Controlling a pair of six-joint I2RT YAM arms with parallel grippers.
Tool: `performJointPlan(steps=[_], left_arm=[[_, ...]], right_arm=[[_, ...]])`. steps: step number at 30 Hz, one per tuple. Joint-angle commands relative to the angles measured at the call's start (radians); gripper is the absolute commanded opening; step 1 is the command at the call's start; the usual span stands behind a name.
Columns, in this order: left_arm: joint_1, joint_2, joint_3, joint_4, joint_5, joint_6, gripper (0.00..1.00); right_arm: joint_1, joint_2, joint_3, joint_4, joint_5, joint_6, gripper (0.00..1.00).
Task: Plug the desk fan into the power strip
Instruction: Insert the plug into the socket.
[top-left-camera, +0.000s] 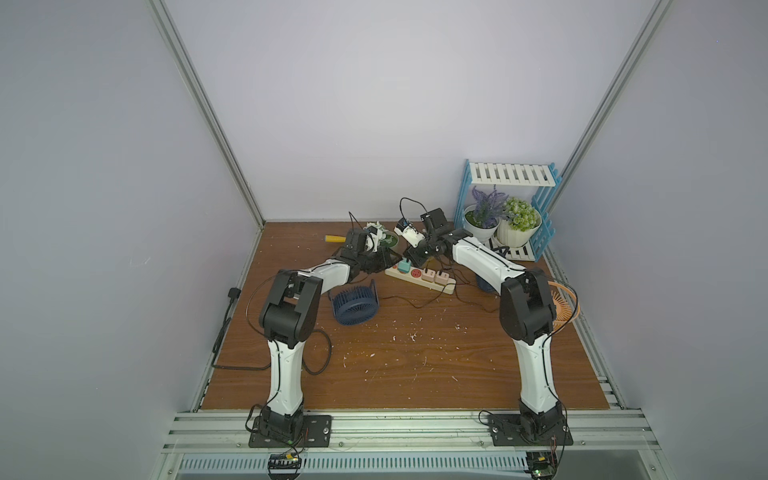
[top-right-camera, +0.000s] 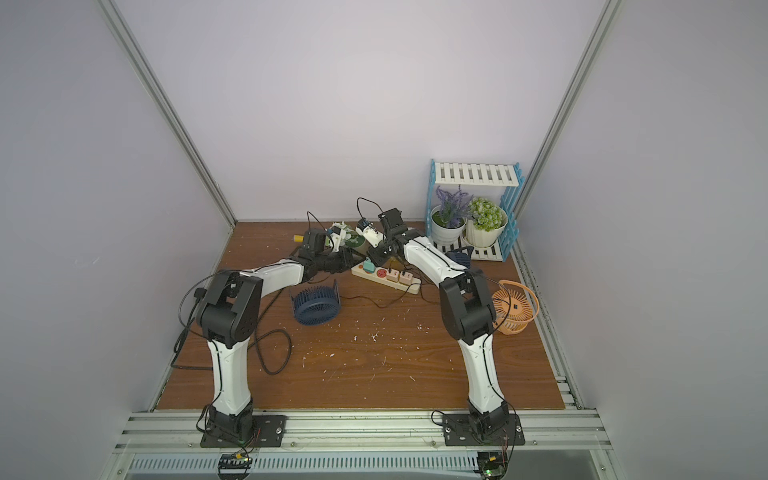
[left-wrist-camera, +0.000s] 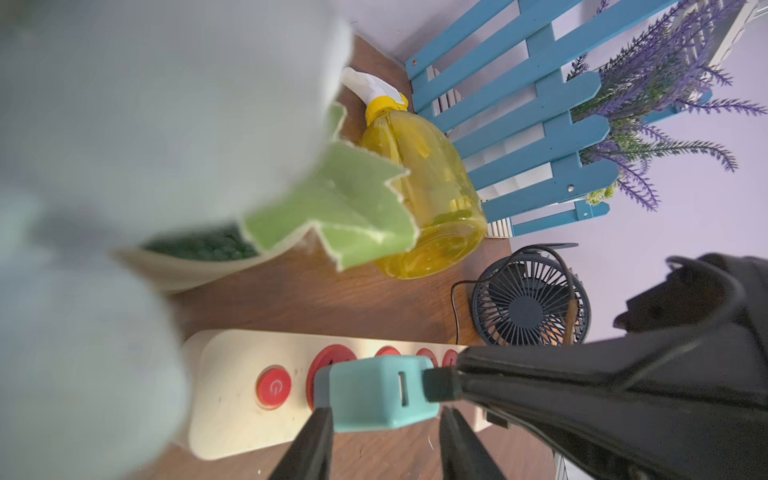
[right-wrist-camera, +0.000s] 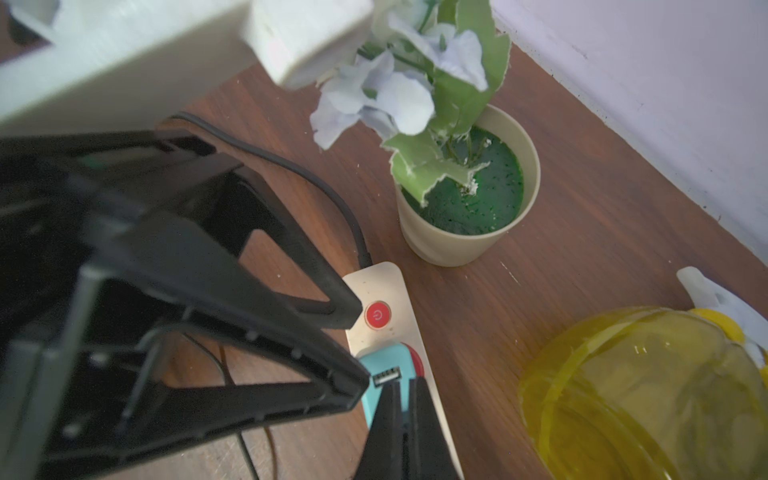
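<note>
**R gripper** (right-wrist-camera: 405, 384): jaws closed tip to tip. In the left wrist view a small dark block sits at the tips; whether it is a USB plug cannot be told. The tips lie just beside the slot of a teal cube-shaped plastic USB adapter (right-wrist-camera: 388, 361). The adapter is seated in the socket adj. to the round red button (right-wrist-camera: 377, 315).

**L gripper** (left-wrist-camera: 384, 411): jaws part open, one finger on each side of the adapter. No firm contact is visible; judged a brace, not a grip.

**Task item:** power strip (left-wrist-camera: 232, 399), a long flat cream plastic bar, lies on the brown wood-grain table (top-left-camera: 415, 365), centre rear in both top views. Its long axis runs diag., w/ the button end toward the L arm and the far end toward the R arm. Two pink adapters (top-left-camera: 429, 275) w/ cords fill the far sockets.

**Key relation:** the R tips reach in roughly along the strip's long axis from the far end, so R is nearer the slot. Judged next move: short, straight travel in line w/ the slot.

**Fans:**
- dark blue round fan (top-left-camera: 355, 305)
- second dark fan (left-wrist-camera: 530, 307)
- orange fan (top-right-camera: 513, 307)

Which cord belongs here cannot be told.

**Obstructions:**
- An L finger crowds the slot.
- A beige pot of pale-blue cloth flowers (right-wrist-camera: 465, 237) stands near the button end.
- A yellow translucent spray bottle (right-wrist-camera: 644, 395) lies beyond.
</note>
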Motion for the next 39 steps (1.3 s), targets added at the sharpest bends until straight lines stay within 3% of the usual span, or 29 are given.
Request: performJointPlan(steps=[1,22,29,39], left_arm=[[-0.012,0.025,0.029,-0.005,-0.001,0.011,0.44],[-0.015,0.071,0.040,-0.018,-0.018,0.013,0.40],[-0.034,0.058,-0.058,-0.120,-0.058,0.085,0.39],[-0.044,0.096,-0.058,-0.274,-0.126,0.172,0.38]], right_arm=[[0.002,0.020,-0.049,-0.037,-0.008,0.011,0.00],[0.005,0.013,-0.110,-0.024,-0.049,0.042,0.00],[0.011,0.004,-0.158,0.003,-0.052,0.079,0.00],[0.021,0.004,-0.242,0.025,-0.030,0.137,0.00]])
